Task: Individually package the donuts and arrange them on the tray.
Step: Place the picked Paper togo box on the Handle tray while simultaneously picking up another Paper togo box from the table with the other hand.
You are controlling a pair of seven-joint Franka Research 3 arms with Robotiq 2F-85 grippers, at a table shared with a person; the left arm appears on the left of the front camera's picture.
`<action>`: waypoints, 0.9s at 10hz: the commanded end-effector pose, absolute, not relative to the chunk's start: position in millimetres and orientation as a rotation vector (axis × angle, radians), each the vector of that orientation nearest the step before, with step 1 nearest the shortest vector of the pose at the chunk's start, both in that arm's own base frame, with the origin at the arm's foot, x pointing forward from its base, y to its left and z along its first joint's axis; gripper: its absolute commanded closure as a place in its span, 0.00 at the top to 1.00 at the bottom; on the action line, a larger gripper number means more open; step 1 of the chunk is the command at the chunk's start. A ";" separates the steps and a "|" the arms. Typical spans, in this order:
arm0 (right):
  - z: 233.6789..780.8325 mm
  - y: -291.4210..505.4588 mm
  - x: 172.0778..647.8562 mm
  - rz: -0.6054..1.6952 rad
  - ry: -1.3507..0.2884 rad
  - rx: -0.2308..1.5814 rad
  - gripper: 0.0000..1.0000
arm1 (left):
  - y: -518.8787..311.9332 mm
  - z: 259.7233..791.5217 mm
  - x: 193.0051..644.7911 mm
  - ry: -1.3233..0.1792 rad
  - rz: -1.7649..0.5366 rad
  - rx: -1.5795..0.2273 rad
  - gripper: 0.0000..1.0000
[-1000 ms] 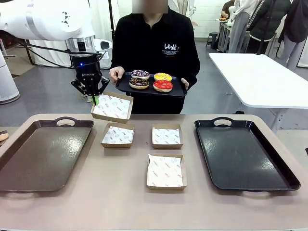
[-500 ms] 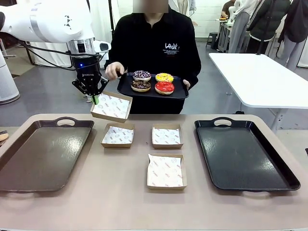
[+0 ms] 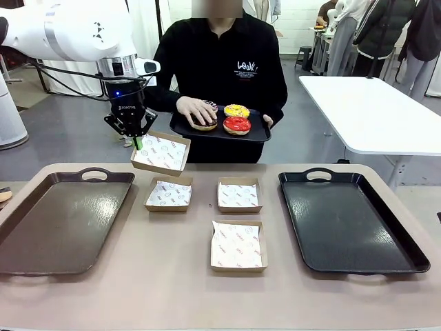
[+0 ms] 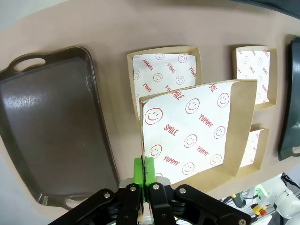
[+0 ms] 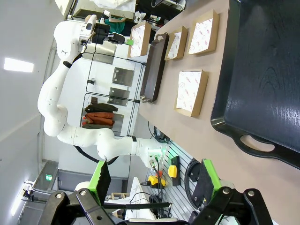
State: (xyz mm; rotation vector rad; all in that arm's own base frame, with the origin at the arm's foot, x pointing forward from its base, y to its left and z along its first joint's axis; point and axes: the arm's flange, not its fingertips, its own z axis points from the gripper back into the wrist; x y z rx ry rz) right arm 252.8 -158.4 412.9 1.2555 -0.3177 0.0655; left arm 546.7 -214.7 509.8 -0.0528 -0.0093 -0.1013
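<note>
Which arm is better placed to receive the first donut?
Left. The left tool holds a paper-lined box up near the person's hand on a donut; the right tool is open and empty.

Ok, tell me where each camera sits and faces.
Front: robot's side, facing the person across the table; left gripper shut on a box.
Left wrist: above the table, looking down its fingers past that box at the brown tray.
Right wrist: rolled sideways by the black tray; right gripper open.
Shared: the box, in all three.
</note>
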 end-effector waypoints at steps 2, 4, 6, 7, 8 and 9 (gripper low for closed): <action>412.3 -158.1 253.1 0.075 -0.333 1.271 1.00 | -214.1 512.6 544.1 -0.010 -0.084 -0.049 0.00; 412.3 -158.1 253.1 0.075 -0.333 1.271 1.00 | -214.1 512.6 544.1 -0.010 -0.084 -0.049 0.00; 412.3 -158.1 253.1 0.075 -0.333 1.271 1.00 | -214.1 512.6 544.1 -0.010 -0.084 -0.049 0.00; 412.3 -158.1 253.1 0.075 -0.333 1.271 1.00 | -214.1 512.6 544.1 -0.010 -0.084 -0.049 0.00; 412.3 -158.1 253.1 0.075 -0.333 1.271 1.00 | -214.1 512.6 544.1 -0.010 -0.084 -0.049 0.00; 412.3 -158.1 253.1 0.075 -0.333 1.271 1.00 | -214.1 512.6 544.1 -0.010 -0.084 -0.049 0.00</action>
